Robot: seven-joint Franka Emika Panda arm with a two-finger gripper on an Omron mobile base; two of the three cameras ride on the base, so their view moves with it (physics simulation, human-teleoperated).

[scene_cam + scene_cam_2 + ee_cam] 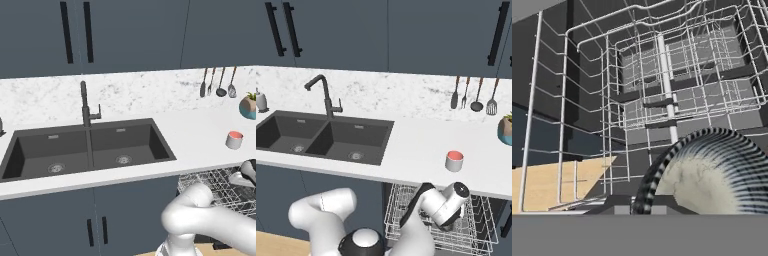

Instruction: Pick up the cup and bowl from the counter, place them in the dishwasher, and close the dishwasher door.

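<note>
Marble counter (pixel 406 150) up top, cup (pixel 454 161) waiting there, above the gripper; down in the dishwasher (pixel 662 100) rack, apparently clamped on striped bowl (pixel 712 172).

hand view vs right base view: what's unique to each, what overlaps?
Hand view: the bowl, ribbed with black stripes and a pale mottled inside, close over the wire rack, with the light wood floor at lower left.

Right base view: the cup upright on the counter, the dark double sink with its faucet, hanging utensils, a teal plant pot, and the white arm reaching down over the dishwasher.

Both: the silver wire rack of the open dishwasher.
</note>
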